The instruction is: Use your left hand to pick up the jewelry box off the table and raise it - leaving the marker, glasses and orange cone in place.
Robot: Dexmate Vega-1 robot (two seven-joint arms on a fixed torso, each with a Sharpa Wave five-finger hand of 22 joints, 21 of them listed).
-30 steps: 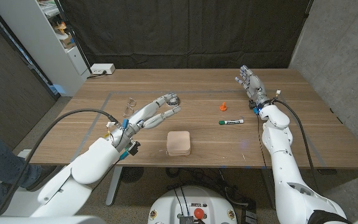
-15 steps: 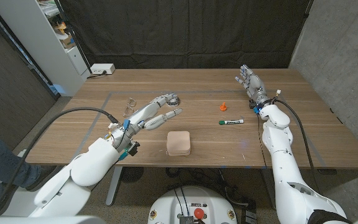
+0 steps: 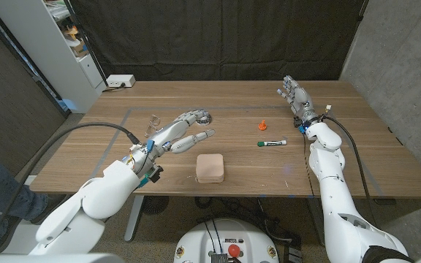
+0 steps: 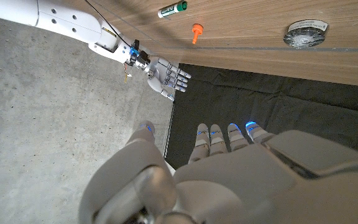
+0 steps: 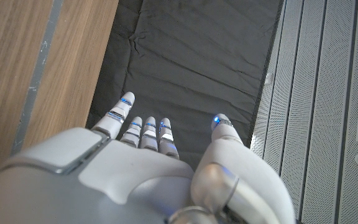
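Head view: left hand spread, holding nothing, hovering at 11 o'clock of the jewelry box near the bench front edge. Judgement — swing over the box and come down across its sides, clear of the glasses. Box squarish, no clear long axis. Right hand spread, holding nothing.

Left wrist view: marker and orange cone well apart — untouched.

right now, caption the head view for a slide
Left hand open above the table, beside the untouched jewelry box.
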